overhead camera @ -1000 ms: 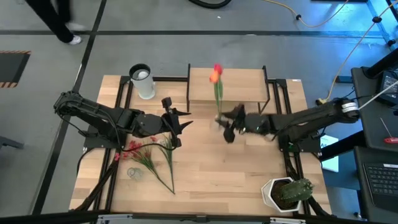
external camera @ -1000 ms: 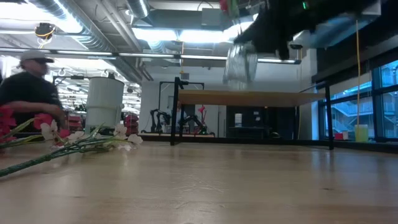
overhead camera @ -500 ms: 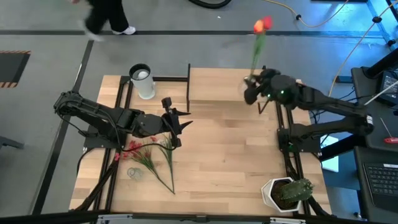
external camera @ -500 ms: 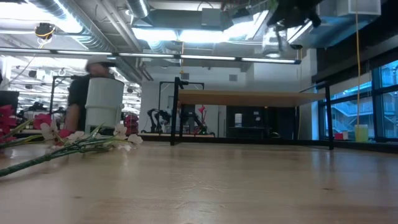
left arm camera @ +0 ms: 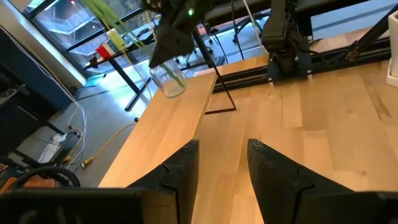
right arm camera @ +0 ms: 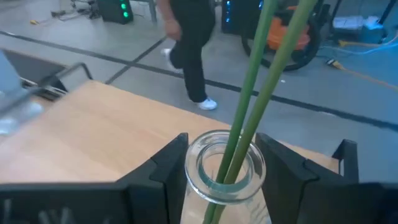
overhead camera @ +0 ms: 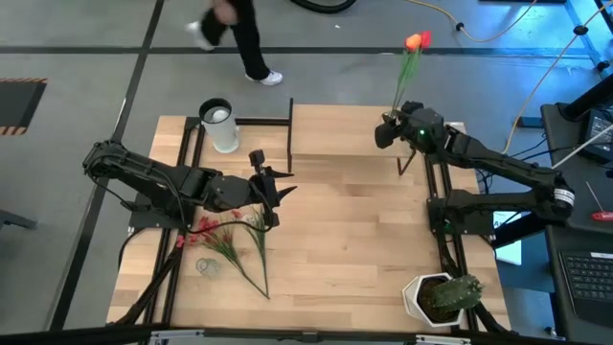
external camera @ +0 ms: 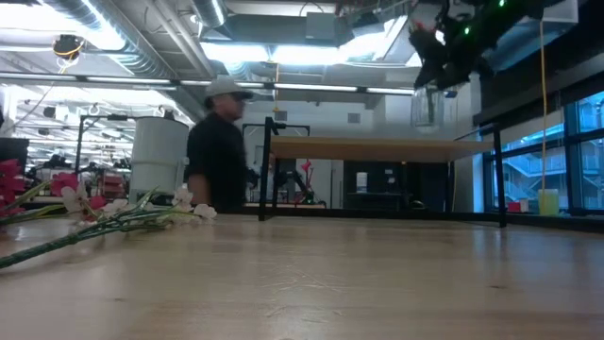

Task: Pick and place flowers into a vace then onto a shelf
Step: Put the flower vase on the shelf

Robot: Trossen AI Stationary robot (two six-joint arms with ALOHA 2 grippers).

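A clear glass vase (right arm camera: pixel 224 171) with two green-stemmed tulips (overhead camera: pixel 415 41) in it hangs above the right end of the light-wood shelf (overhead camera: pixel 335 134), and my right gripper (overhead camera: pixel 388 131) is shut on it. In the low view the vase (external camera: pixel 427 106) hangs clear above the shelf board (external camera: pixel 377 148). More flowers (overhead camera: pixel 228 240), red and white sprigs, lie flat on the tabletop at the left. My left gripper (left arm camera: pixel 221 163) hovers open just beyond them, with nothing between its fingers. My right gripper pinches the vase just below its rim (right arm camera: pixel 194 167), one finger (right arm camera: pixel 163 174) on each side of the glass. The fingers reach in from the table's right side, slanting a little down. The vase is lifted clear of the shelf, slightly tilted, with the stems (right arm camera: pixel 258 87) rising out of its mouth.
A white cylinder (overhead camera: pixel 220 125) stands at the far left beside the shelf. A cactus in a white pot (overhead camera: pixel 442 297) sits at the near right corner. A small clear object (overhead camera: pixel 206 266) lies near the loose flowers. A person (external camera: pixel 222 142) walks behind the table.
My right gripper has carried the vase with the tulips from over the table's middle toward the far right and a little up, swinging round so that it now hangs over the shelf's right end. A person has walked rightward behind the table.
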